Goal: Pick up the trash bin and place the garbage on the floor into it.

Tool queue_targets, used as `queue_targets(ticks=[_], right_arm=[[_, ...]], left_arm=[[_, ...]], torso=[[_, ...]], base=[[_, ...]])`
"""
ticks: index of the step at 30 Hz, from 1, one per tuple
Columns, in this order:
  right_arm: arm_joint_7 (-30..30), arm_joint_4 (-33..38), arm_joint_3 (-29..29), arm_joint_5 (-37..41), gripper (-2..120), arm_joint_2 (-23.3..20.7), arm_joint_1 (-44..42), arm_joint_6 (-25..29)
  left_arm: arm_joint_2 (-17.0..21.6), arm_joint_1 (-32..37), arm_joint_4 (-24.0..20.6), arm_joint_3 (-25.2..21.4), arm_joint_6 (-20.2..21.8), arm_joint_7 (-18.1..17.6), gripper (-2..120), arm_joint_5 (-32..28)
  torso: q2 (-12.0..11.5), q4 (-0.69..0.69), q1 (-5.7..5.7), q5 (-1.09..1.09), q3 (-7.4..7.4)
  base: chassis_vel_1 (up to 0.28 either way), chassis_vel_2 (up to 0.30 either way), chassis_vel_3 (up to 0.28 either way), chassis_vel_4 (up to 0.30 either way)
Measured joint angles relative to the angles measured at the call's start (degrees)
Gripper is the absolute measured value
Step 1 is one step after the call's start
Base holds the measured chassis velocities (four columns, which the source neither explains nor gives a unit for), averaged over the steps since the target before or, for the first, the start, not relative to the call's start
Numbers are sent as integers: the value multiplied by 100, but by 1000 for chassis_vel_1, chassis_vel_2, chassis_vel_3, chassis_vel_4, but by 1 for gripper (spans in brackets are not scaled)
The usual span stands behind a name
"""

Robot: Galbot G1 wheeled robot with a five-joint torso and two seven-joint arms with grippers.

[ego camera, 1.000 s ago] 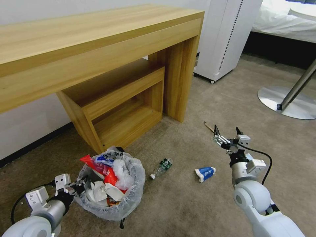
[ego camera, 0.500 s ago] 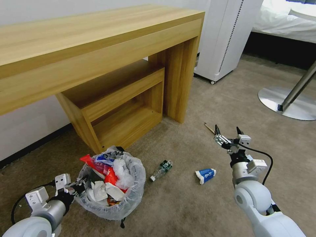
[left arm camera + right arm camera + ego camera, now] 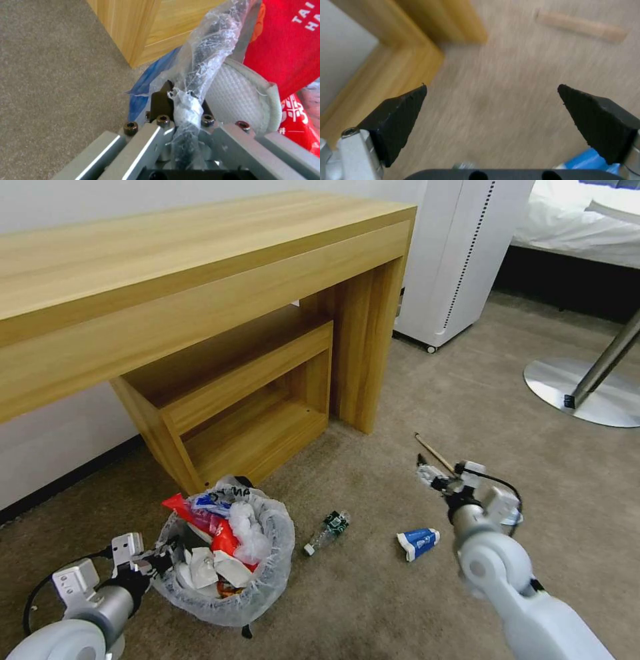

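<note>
On beige carpet (image 3: 373, 593) beside a wooden desk (image 3: 200, 280), the full trash bin (image 3: 227, 553) sits clamped at its rim by the left gripper (image 3: 181, 105). The right gripper (image 3: 443, 480), jaws wide open, has swung down toward the bottle, likely the next pickup; stick and carton (image 3: 418, 543) remain.

You have one trash bin (image 3: 230, 567), one small bottle (image 3: 327, 530), one blue-white carton (image 3: 418, 543) and one wooden stick (image 3: 435, 452) on the carpet (image 3: 373, 607), plus two grippers.
</note>
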Motion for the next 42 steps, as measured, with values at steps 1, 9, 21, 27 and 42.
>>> queue_targets(ticks=[1, 9, 21, 27, 42], right_arm=[[211, -167, -155, 247, 100, 195, 194, -118], [684, -1493, -688, 650, 100, 1270, 775, -277], [630, -2782, -962, 261, 98, 2006, 955, -197], [504, -3250, -1117, 37, 96, 2328, 1109, -107], [108, -4315, -1381, -444, 80, 2771, 1403, 101]], left_arm=[[-20, 2, -13, -8, -1, -1, 0, 4], [-182, 37, -28, -23, -14, -7, 0, 85], [-307, -51, 92, -2, -46, -19, 0, 153], [-322, -94, 169, 17, -73, -26, 0, 164], [-324, -108, 187, -2, -108, -55, 0, 147]], torso=[[0, 0, 0, -2, 0], [0, 1, 0, 0, 0], [-1, -1, 0, -2, -1], [0, 0, 0, -2, -1], [0, -1, 0, 0, 0]], base=[[0, 0, 0, 0], [0, 0, 0, 0], [0, 0, 0, 0], [0, 0, 0, 0], [0, 0, 0, 0]])
